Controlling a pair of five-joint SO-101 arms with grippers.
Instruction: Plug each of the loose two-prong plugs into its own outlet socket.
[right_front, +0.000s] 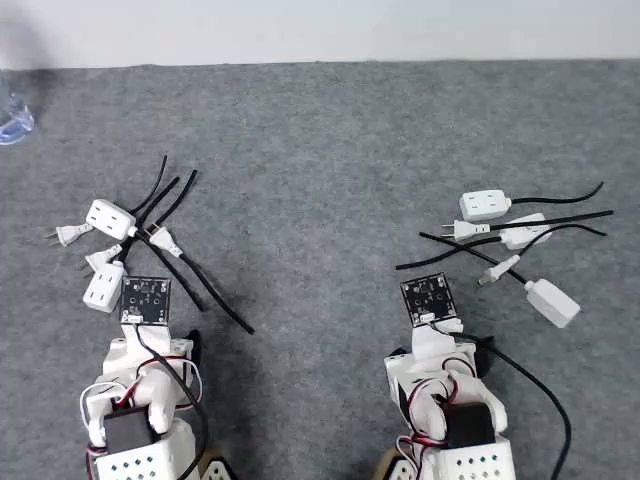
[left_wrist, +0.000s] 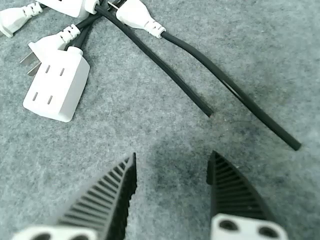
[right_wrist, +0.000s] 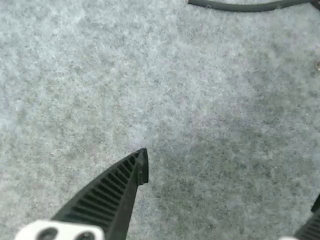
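Two bunches of white plugs and outlet blocks on black cords lie on the grey table (right_front: 320, 150), one ahead of each arm.

In the left bunch, the near outlet block (left_wrist: 55, 89) lies socket face up, ahead of the left fingers (left_wrist: 122, 187) and off to their left. The far outlet block (right_front: 110, 217) sits beyond it, with a loose side plug (right_front: 65, 235) just to its left. Another loose plug (left_wrist: 140, 17) lies well ahead of the fingertips, and its long cord (left_wrist: 235, 95) runs back past the right-hand fingertip. A shorter cord (left_wrist: 160, 62) ends a little ahead of the gap between the fingers. The left fingers are spread apart and hold nothing, low over bare table.

The right fingers (right_wrist: 120, 192) are spread wider still, also holding nothing, with a cord end (right_wrist: 240, 6) well ahead of them. Ahead and to their right lie a top outlet block (right_front: 485, 205), a pronged plug (right_front: 458, 230), a small plug (right_front: 500, 270) and a low outlet block (right_front: 552, 302).
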